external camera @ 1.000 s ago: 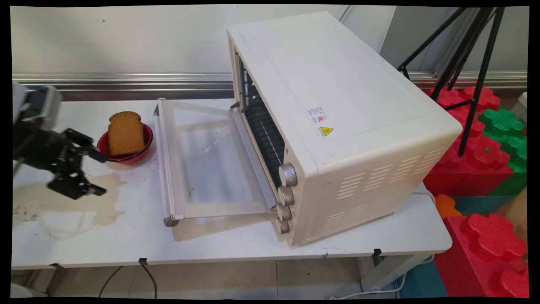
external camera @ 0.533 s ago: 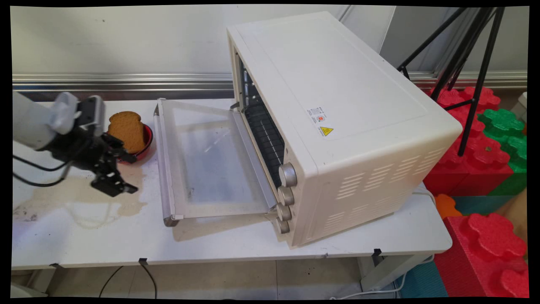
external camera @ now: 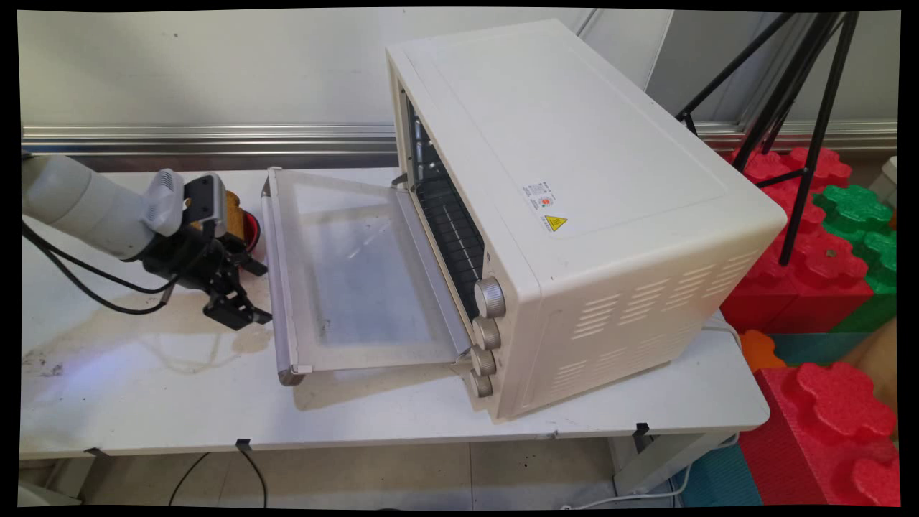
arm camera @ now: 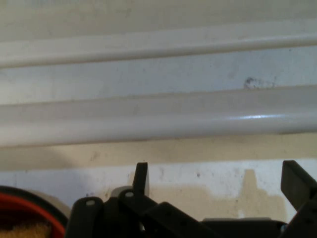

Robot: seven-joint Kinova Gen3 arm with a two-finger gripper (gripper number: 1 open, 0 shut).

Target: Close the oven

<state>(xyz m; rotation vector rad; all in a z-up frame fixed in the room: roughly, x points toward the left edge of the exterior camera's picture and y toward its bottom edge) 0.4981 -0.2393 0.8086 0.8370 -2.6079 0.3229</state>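
I have the pincer (external camera: 251, 293) spread wide and empty, low over the bench (external camera: 143, 388), just left of the open oven door's handle (external camera: 275, 276). The bread slice (external camera: 233, 208) in its red bowl (external camera: 250, 231) sits just beyond, mostly hidden. I'd judge slow, level travel keeps me off both.

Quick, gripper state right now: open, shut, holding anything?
Gripper: open, holding nothing, fingers apart facing the handle bar of the oven door.

A robot lab: a toaster oven (external camera: 574, 208) on a stained white table (external camera: 359, 409), a tripod (external camera: 797, 108) and big foam blocks (external camera: 818, 287) beside it.
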